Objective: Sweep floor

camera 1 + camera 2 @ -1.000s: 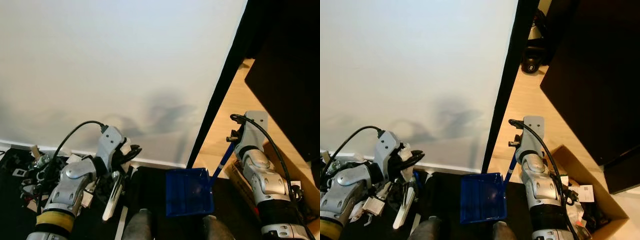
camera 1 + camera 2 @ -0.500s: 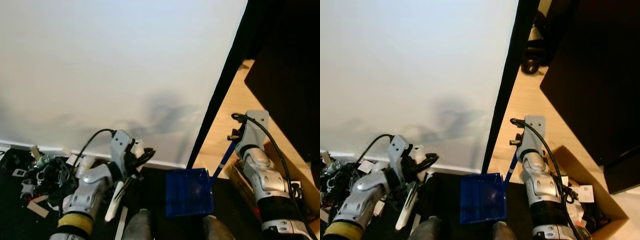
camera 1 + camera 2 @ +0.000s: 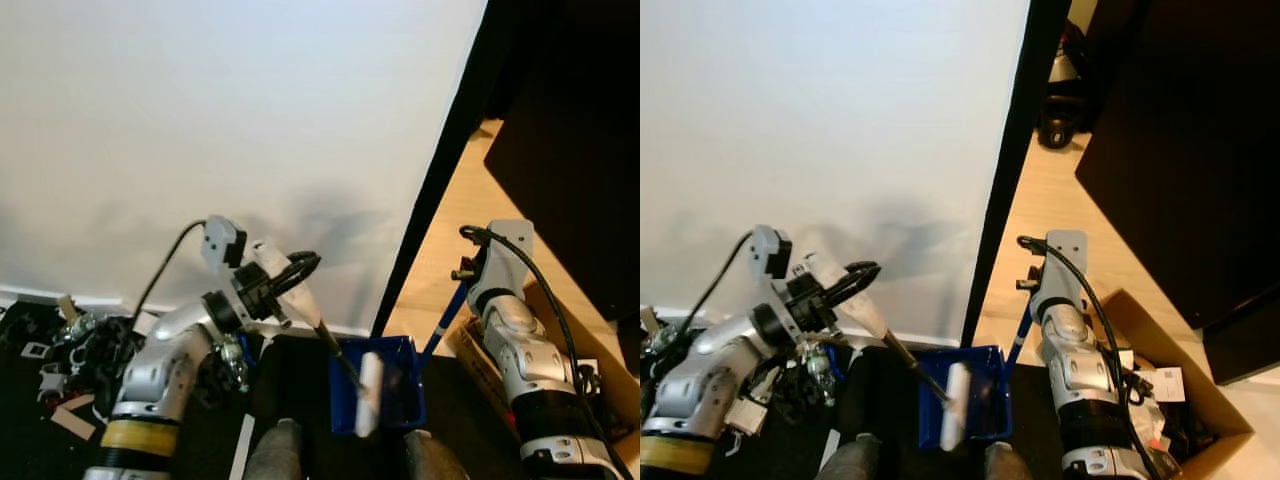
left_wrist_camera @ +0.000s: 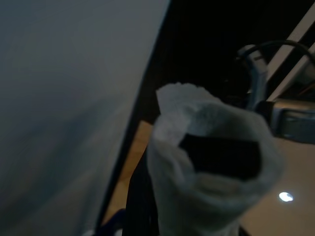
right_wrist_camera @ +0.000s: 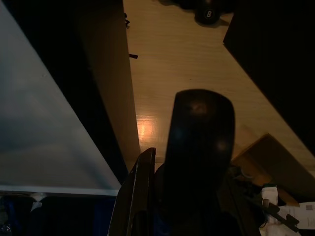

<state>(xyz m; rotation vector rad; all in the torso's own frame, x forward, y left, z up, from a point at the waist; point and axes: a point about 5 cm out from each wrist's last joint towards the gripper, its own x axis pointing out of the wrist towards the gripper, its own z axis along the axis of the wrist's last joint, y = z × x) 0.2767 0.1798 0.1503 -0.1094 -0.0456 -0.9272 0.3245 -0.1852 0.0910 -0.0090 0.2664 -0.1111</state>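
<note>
The left claw (image 3: 285, 282) is clamped on the pale handle of a small brush (image 3: 330, 340), held slanted so that its dark shaft runs down and away from the claw and its white head hangs over the blue dustpan (image 3: 385, 390); that tilt looks meant to draw or shake debris into the pan. The right claw (image 3: 462, 283) sits just above the dustpan's blue handle (image 3: 445, 320), apparently steadying the pan on the dark floor (image 3: 300, 375) so it does not slide under the brush, though whether its fingers are truly closed on the handle I cannot tell, since the wrist housing covers them. A heap of litter (image 3: 75, 345) lies behind the left claw, on the far side from the pan, not yet swept. Beyond the left claw rises a white wall (image 3: 220, 120). The left wrist view is blurred by something pale close to the lens; the right wrist view is too dark to read the grip.
</note>
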